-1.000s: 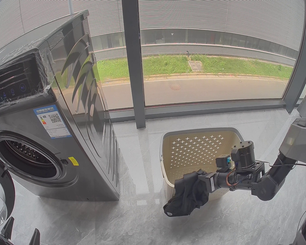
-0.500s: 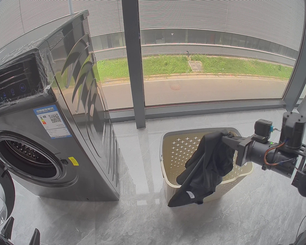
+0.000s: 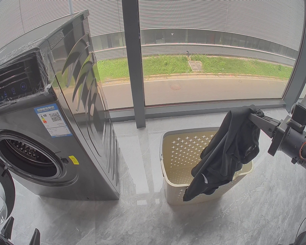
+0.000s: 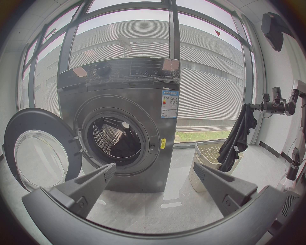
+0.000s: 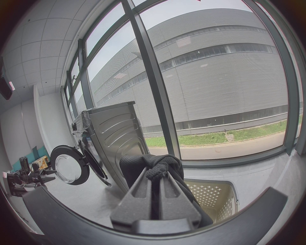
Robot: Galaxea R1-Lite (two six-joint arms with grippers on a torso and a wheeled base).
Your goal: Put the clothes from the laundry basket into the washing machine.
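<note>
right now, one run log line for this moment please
right claw: shut on black garment, hanging over laundry basket | left claw: open, low before washing machine | washer door: open

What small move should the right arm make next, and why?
Probably swing toward the robot's left, to the washing machine: the right gripper is shut on the black garment, which hangs over the laundry basket, and the machine's door stands open.

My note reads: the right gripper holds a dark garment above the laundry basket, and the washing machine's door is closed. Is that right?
No: the door is open, swung aside from the washing machine, as the left wrist view shows. The right gripper does hold the dark garment above the laundry basket.
</note>
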